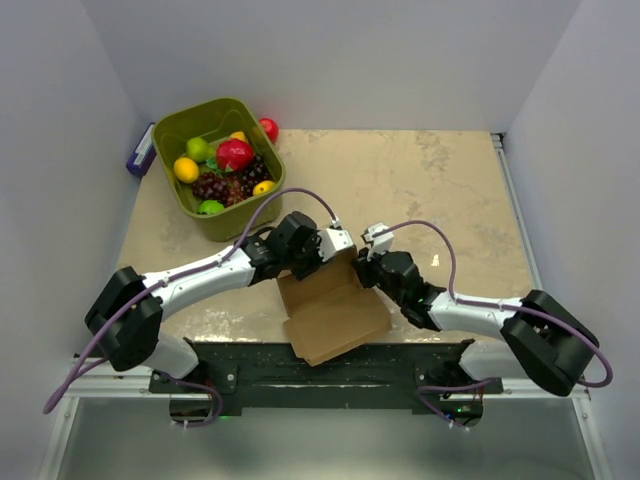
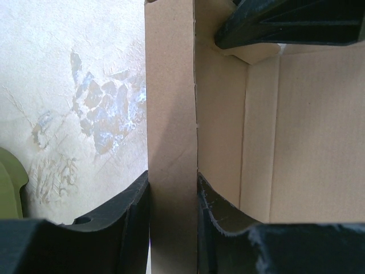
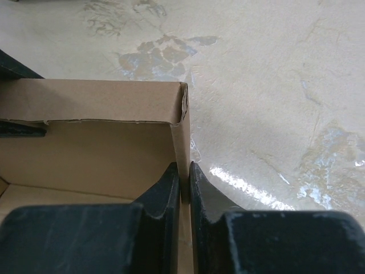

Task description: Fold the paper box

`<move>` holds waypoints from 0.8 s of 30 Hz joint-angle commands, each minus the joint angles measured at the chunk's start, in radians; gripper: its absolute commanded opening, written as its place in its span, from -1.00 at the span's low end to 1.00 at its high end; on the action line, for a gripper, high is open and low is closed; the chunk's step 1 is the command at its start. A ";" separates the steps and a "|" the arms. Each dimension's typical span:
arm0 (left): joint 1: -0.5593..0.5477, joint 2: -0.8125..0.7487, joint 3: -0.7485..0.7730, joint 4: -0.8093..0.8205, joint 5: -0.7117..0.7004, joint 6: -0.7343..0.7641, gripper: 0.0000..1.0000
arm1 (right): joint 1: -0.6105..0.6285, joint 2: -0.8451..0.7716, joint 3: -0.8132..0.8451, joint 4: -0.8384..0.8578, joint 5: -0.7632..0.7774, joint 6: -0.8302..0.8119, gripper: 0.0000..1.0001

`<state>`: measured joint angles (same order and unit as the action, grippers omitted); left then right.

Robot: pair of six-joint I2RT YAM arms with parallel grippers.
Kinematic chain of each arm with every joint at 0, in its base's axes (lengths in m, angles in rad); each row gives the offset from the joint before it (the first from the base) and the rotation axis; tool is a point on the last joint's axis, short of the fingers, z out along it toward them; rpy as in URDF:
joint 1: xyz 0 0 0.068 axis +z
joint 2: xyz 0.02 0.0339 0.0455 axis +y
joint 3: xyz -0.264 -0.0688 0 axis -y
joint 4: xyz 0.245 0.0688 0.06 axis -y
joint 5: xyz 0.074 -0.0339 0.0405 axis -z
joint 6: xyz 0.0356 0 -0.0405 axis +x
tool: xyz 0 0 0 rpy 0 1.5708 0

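Gripping the paper box point(image 1: 335, 320) from two sides, both arms meet over the near middle of the table point(image 1: 450, 180). We locate the box between the two arm bases, close to the near table edge. In the top view its brown near panel lies flat on the table and its far walls are raised, so the box is only partly formed.

Left gripper point(image 2: 173, 191): we see its two black fingers point(image 2: 128, 220) closed on an upright cardboard wall. One finger bears on the outer face and one on the inner face, and both touch the board. The wall shows a broad brown face between them, which keeps the jaws partly apart. To the right of this wall we see the box interior, with a creased floor panel and a far wall.

Right gripper point(image 3: 183, 181): we see its fingers point(image 3: 162, 191) narrowed onto a single thin side wall just below a box corner. One finger sits on each face, and both press against the board. The adjoining wall runs left from that corner, and its folded edge is ragged.

Olive-green bin point(image 1: 228, 224): it sits at the far left of the table, apart from the box, and holds mixed fruit point(image 1: 234, 154). One red fruit point(image 1: 268, 128) lies on the table just behind the bin. A purple object point(image 1: 139, 157) rests against the bin's left side; we cannot tell what it is.
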<state>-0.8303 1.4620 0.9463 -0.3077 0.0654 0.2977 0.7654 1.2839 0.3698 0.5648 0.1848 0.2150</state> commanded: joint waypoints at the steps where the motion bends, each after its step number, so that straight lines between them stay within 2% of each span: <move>1: -0.006 -0.011 0.005 -0.028 0.069 -0.014 -0.91 | 0.061 0.025 0.049 -0.019 0.290 0.003 -1.00; 11: 0.000 0.011 0.016 -0.025 0.083 -0.049 -0.99 | 0.138 0.049 0.061 -0.055 0.620 0.096 -1.00; 24: 0.045 -0.012 0.020 -0.033 0.185 -0.054 -1.00 | 0.204 0.075 0.063 -0.043 0.815 0.130 -1.00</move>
<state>-0.7921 1.4639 0.9466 -0.2581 0.1822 0.2535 0.9787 1.3422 0.4129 0.5270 0.7406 0.3180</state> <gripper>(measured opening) 0.358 0.105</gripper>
